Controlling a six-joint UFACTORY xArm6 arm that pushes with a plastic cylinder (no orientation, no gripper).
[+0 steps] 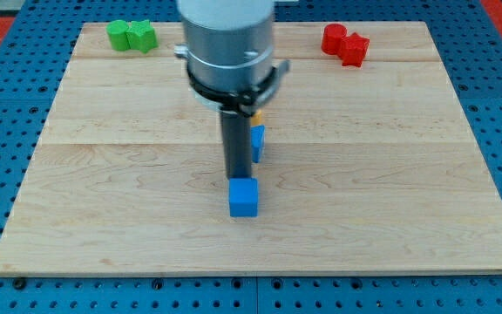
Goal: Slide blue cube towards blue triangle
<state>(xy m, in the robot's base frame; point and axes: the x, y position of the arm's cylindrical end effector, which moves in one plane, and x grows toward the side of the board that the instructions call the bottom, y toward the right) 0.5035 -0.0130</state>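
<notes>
The blue cube (243,197) lies on the wooden board (103,192), a little below the middle. My tip (237,175) stands right at the cube's top edge, touching or nearly touching it. A second blue block (257,141), likely the blue triangle, sits just above and right of the cube, partly hidden behind my rod. Its shape cannot be made out fully.
Two green blocks (132,36) sit together at the board's top left. Two red blocks (345,42) sit together at the top right. A small yellow block (255,113) peeks out under the arm's body, mostly hidden.
</notes>
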